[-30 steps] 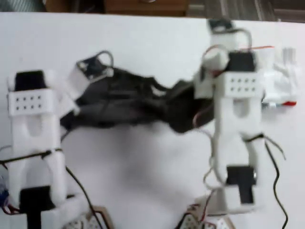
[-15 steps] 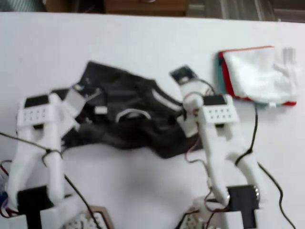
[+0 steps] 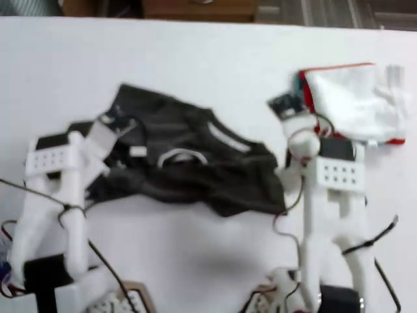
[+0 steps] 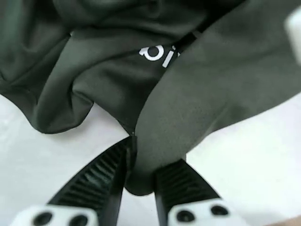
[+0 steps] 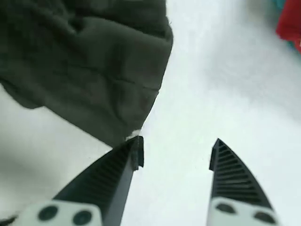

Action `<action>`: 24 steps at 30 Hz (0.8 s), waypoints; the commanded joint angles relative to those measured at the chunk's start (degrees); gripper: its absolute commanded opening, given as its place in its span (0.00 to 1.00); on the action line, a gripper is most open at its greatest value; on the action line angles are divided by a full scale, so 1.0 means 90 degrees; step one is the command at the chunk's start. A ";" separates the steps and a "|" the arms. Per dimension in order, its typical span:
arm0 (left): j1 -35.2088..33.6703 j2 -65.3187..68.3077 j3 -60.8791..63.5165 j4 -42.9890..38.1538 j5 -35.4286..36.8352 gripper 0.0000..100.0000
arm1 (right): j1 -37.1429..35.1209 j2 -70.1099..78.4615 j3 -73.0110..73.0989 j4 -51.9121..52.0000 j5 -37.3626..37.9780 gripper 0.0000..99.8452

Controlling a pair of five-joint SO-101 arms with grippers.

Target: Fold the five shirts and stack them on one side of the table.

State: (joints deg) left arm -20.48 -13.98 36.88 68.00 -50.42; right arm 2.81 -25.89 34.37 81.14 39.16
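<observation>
The dark shirt (image 3: 195, 163) lies loose and rumpled in the middle of the desk (image 3: 195, 59), a little toward 9 o'clock in the high view. Its collar and a pale label face up, and its cloth is bunched in uneven ridges. It is not yet folded.

A stack (image 3: 352, 98) of folded shirts sits well apart from it at about 2 o'clock on the desk. A white shirt is on top, with red and teal edges showing beneath. That makes at least three layers, though the exact number cannot be told from here.

The left gripper (image 4: 141, 162) is at the shirt's 9 o'clock edge, its jaws clamped on a pinch of the dark cloth that rises between them. The right gripper (image 5: 175, 150) has its jaws apart and holds nothing. It is over bare desk just beside the shirt's 3 o'clock edge, between the shirt and the stack.

My judgement is that the task is well along. Several shirts are folded and stacked on one side, and this dark one looks like the last left loose. What remains is to spread it flat, fold it down to about the size of the stack, and carry it onto the white shirt at 2 o'clock. With only one edge gripped, the spreading has barely begun.
</observation>
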 commanded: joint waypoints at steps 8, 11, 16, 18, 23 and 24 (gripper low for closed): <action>-0.0049 -0.0234 -0.0024 -0.0068 0.0059 0.03 | 0.0054 -0.0308 0.2051 -0.1353 0.0772 0.22; -0.0049 -0.0234 -0.0024 -0.0068 0.0059 0.03 | 0.0054 -0.0298 0.2383 -0.1744 0.0733 0.22; -0.0049 -0.0234 -0.0024 -0.0068 0.0059 0.03 | -0.0190 -0.0288 0.2549 -0.2125 0.0723 0.22; -0.0049 -0.0234 -0.0024 -0.0059 0.0059 0.03 | -0.0376 -0.0288 0.2579 -0.2271 0.0723 0.22; -0.0068 -0.0234 0.0015 -0.0029 0.0059 0.03 | -0.0425 -0.0298 0.2549 -0.2857 0.0166 0.01; -0.0078 -0.0234 0.0015 -0.0020 0.0059 0.03 | -0.0425 -0.0298 0.2549 -0.2935 0.0088 0.02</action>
State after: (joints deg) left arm -20.57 -13.98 37.05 68.00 -50.42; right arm -0.53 -26.51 57.67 57.41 42.24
